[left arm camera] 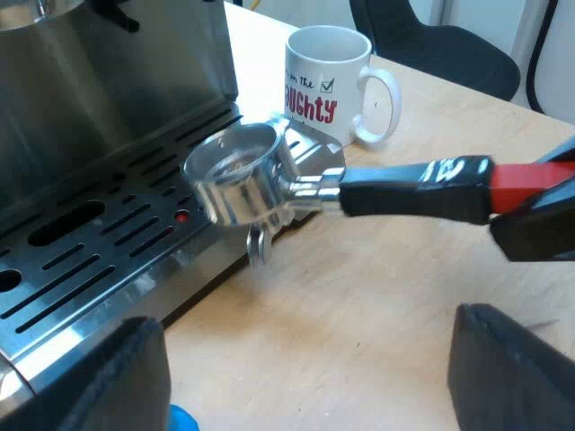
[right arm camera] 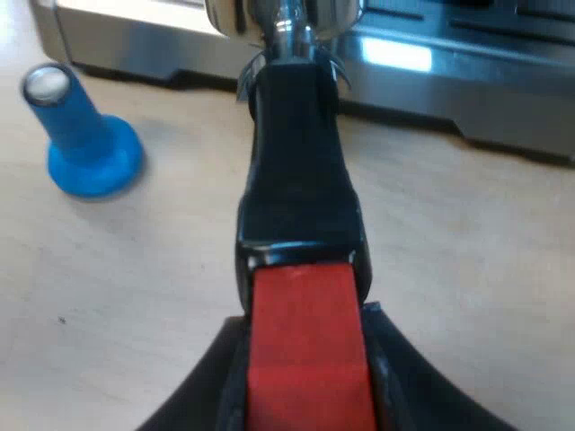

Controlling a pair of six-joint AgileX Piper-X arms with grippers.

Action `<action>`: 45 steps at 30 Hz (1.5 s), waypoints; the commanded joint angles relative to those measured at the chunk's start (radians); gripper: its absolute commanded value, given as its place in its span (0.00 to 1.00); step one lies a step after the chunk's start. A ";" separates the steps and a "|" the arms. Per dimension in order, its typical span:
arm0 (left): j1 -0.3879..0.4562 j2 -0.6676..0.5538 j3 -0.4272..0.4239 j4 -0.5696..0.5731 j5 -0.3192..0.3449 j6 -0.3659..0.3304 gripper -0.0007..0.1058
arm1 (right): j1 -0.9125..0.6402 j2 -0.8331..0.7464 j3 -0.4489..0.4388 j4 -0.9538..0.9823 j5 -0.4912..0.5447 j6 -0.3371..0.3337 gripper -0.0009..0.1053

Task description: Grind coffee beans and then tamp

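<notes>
- The metal holder hangs level, basket up, at a corner of the drip tray.
- My right gripper is clamped on its red handle end.
- My left gripper — spread wide, empty — hovers over the table.
- The blue tamper stands upright on the table; the mug sits beside the tray.

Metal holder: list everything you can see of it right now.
The metal holder has a shiny round steel basket, open side up and seemingly empty, with a small spout underneath. A chrome neck joins the basket to a dark handle that ends in a red block. The holder is loose and held roughly level, with its basket over the front edge of the espresso machine's drip tray. Whether it touches the tray is unclear. The right end effector is clamped on the red end.
</notes>
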 commanded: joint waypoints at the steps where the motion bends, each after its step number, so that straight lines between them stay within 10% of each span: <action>1: -0.004 -0.005 -0.003 -0.008 0.006 -0.004 0.63 | 0.045 -0.039 0.027 -0.036 0.143 0.018 0.01; 27: -0.004 -0.005 -0.003 0.007 0.006 -0.004 0.63 | 0.110 -0.043 0.432 -0.533 0.173 0.037 0.01; 45: -0.004 -0.005 -0.003 0.007 0.006 -0.004 0.63 | 0.110 0.027 0.509 -0.583 0.029 0.037 0.01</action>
